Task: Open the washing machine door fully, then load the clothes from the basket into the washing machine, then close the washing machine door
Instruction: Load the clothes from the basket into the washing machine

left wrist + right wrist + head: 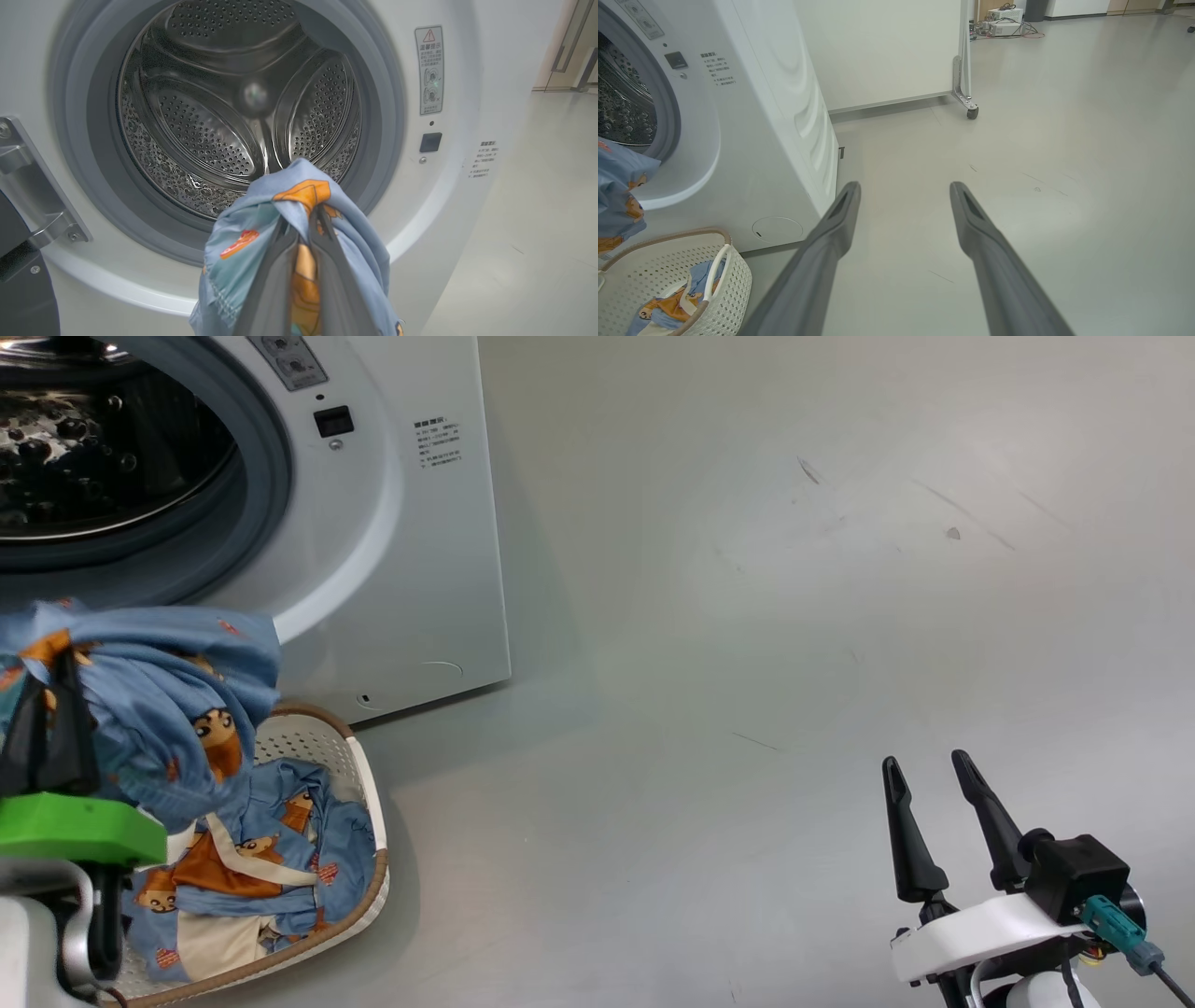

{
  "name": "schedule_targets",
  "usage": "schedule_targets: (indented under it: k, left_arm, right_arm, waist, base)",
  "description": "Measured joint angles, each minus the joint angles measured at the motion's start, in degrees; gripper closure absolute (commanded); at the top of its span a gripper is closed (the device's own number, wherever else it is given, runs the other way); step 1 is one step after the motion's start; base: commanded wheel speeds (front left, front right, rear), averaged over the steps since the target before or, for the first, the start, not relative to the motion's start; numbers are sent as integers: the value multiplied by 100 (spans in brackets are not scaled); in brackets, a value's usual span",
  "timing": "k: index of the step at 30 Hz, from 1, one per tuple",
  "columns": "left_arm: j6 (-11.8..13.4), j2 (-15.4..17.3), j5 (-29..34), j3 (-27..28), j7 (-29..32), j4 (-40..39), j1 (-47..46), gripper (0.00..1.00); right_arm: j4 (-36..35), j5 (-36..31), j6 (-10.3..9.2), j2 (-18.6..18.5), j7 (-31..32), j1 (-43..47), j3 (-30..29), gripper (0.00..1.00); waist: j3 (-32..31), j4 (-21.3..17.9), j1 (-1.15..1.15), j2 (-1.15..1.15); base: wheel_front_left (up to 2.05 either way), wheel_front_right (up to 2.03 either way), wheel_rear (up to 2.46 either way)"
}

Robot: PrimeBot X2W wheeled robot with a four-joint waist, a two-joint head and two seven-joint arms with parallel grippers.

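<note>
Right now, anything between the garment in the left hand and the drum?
Nothing visible. The left hand grips the bear-print garment just before the open drum; the door is swung clear of the mouth.

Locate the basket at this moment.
The basket sits on the floor at the head view's lower left, close in front of the washing machine, with clothes inside.

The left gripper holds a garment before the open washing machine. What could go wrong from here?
1. The bear-print garment hangs well below the left gripper; released too early, its tail may drape over the grey seal instead of landing in the drum, and the door could pinch it later.
2. In the head view its lower end seems to reach the clothes in the basket; it may snag and drag them out.
</note>
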Motion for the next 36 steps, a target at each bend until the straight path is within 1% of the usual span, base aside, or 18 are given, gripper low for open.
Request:
schedule_targets:
  k: [10, 16, 29, 33, 36]
  left_arm:
    - [127, 377, 7, 272, 159, 390, -973, 100]
    - [140, 624, 44, 396, 231, 722, -1527, 100]
    - [240, 935, 156, 352, 282, 1160, -2809, 100]
    - [238, 1078, 348, 225, 290, 1295, -3157, 100]
    - [233, 1117, 411, 164, 333, 1411, -3414, 100]
  right_arm:
    - [-16, 0, 0, 46, 0, -116, 67, 0]
    - [-15, 0, 0, 65, 0, -127, 188, 0]
    - [-88, 0, 0, 85, 0, -243, 220, 0]
    - [-143, 0, 0, 88, 0, -258, 220, 0]
    - [-171, 1, 0, 90, 0, -281, 220, 0]
  waist:
    - [299, -258, 0, 0]
    - [501, -384, 0, 0]
    - [1087, -583, 0, 0]
    - [1305, -609, 1, 0]
    - [1477, -618, 1, 0]
  base:
    - [0, 0, 0]
    - [0, 0, 0]
    - [0, 0, 0]
    - [0, 0, 0]
    - [0, 0, 0]
